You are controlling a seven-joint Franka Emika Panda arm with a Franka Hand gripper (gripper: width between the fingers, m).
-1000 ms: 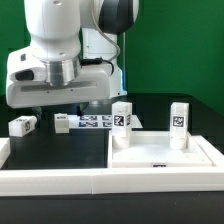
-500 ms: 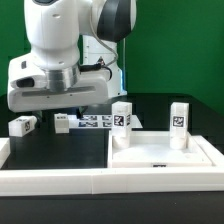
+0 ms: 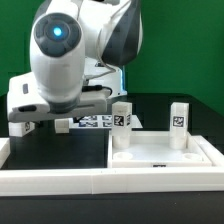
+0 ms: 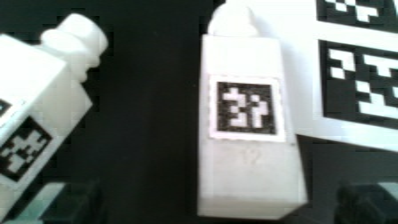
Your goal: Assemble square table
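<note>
The arm (image 3: 62,60) has swung down toward the exterior camera. Nearest, at the lower right of the exterior view, the smooth white rimmed tabletop (image 3: 165,160) carries two upright block legs, the left leg (image 3: 122,117) and the right leg (image 3: 179,118). Behind, on the black bench (image 3: 70,148), lie two more tagged blocks: the middle leg (image 4: 246,120) and the tilted leg (image 4: 45,100). The tool (image 4: 217,200) is spread wide and holds nothing, its fingers (image 4: 63,200) flanking the middle leg.

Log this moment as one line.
tool: open, over lying leg, not gripping | second loose leg: beside it | tabletop: carries upright legs
</note>
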